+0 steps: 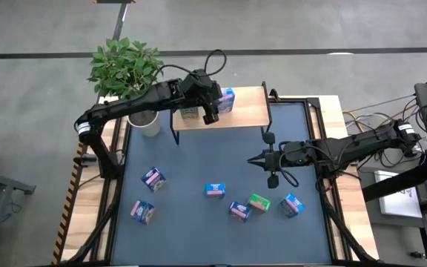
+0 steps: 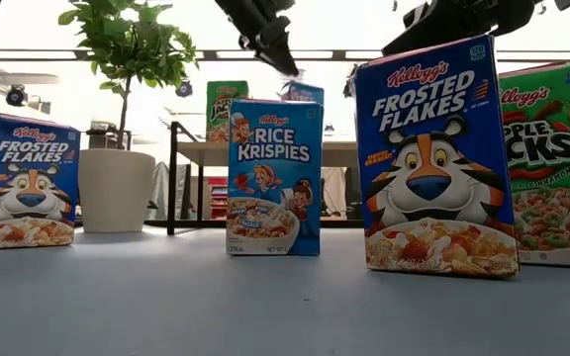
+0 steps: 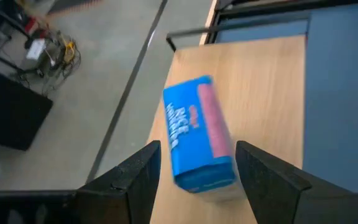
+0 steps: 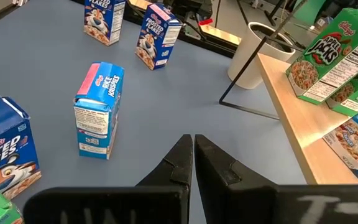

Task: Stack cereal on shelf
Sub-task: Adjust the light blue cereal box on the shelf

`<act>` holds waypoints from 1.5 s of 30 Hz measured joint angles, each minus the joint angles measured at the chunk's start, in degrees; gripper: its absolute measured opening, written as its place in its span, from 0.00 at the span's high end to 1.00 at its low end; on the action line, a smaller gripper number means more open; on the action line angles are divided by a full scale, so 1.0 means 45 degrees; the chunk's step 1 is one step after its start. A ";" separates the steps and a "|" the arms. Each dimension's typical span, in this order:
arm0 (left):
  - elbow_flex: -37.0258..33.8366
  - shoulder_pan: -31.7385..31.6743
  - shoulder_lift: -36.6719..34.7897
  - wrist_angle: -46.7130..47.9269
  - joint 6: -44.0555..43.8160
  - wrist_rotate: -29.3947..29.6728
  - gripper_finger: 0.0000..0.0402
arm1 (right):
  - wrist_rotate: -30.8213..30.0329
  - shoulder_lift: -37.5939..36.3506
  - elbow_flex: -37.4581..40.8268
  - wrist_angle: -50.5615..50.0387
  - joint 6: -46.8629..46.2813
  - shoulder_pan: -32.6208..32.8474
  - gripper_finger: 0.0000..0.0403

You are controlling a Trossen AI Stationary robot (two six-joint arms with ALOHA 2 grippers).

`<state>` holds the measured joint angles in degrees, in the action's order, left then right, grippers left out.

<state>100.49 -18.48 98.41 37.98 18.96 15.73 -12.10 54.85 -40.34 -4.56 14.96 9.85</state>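
The left gripper (image 1: 211,111) hangs over the shelf (image 1: 247,111) with its fingers (image 3: 132,177) spread, released, on either side of a blue cereal box (image 3: 196,134) standing on the wood (two green boxes (image 4: 325,62) stand on the same board). The right gripper (image 1: 267,160) hovers clenched on nothing above the table (image 1: 191,159), where six more boxes (image 1: 215,190) are scattered.
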 joint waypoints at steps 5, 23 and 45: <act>0.0000 0.0185 -0.0190 -0.1014 0.0357 -0.0013 0.56 | -0.0005 0.0000 0.0000 0.0000 0.0015 -0.0005 0.98; -0.0069 0.0078 0.1015 -0.1334 0.2337 0.1701 1.00 | -0.0005 0.0005 0.0005 -0.0165 0.0010 -0.0005 0.98; 0.0000 0.0973 0.0228 -0.1201 0.1940 0.0429 1.00 | -0.0005 0.0015 0.0005 -0.0165 0.0008 -0.0005 0.98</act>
<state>100.49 -14.10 99.44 32.58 27.69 17.66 -12.12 54.92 -40.32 -5.30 15.00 9.82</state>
